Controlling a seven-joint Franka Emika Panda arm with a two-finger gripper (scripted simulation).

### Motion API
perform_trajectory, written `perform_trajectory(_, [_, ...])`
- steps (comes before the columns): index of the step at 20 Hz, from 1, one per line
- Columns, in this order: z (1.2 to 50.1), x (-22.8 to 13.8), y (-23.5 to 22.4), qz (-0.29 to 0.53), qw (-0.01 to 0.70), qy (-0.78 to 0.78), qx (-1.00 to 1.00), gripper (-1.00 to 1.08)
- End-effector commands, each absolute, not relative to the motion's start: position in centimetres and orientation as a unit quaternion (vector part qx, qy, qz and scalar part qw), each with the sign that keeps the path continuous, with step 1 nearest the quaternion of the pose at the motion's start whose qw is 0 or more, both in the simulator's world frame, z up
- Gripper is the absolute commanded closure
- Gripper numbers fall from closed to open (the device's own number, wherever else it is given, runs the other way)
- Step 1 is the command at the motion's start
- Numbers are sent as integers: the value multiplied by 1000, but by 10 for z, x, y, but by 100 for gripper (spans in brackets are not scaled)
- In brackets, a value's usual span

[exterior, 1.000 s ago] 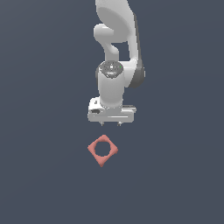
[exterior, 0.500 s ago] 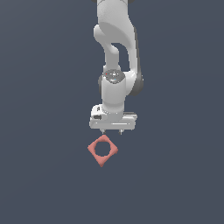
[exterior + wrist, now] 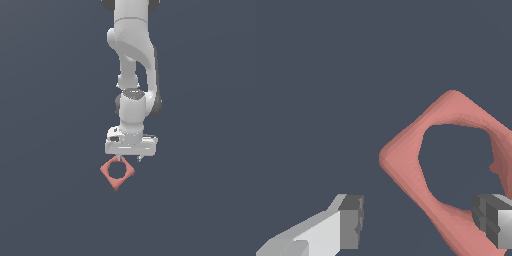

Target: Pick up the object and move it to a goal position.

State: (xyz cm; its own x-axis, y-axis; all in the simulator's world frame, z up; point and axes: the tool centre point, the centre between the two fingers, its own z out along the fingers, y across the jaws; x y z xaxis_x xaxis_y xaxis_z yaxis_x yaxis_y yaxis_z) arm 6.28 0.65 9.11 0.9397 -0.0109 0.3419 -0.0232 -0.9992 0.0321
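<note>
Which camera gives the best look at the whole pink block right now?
The exterior view: the block shows nearly complete there, all but part of its top corner, with its centre hole, just below the hand. The wrist view shows the block bigger, but one side runs off the picture's edge and a finger covers part.

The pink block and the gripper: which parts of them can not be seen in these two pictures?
- Pink block: the wrist view's edge cuts off one side, and a fingertip covers part of it.
- Gripper: in the exterior view the hand body hides most of both fingers.
- Whether the fingertips touch the block: cannot tell in either view.
- Goal position: not marked in either view.
</note>
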Motion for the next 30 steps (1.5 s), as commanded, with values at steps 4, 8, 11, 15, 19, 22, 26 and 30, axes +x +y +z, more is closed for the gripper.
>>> perform_trajectory(4, [82,73,10,215,21,-6,976,-60])
perform_trajectory(8, [77,78,12,237,23,-4,971,-60])
perform_trajectory(11, [75,80,13,249,24,-3,968,-60])
perform_trajectory(15, [73,82,14,259,25,-2,966,-60])
perform_trajectory(19, [72,82,14,262,25,-2,965,-60])
perform_trajectory(22, [71,82,14,261,25,-2,965,-60])
perform_trajectory(26, [65,86,14,261,25,-2,965,-60])
perform_trajectory(30, [53,92,13,262,25,-2,965,-60])
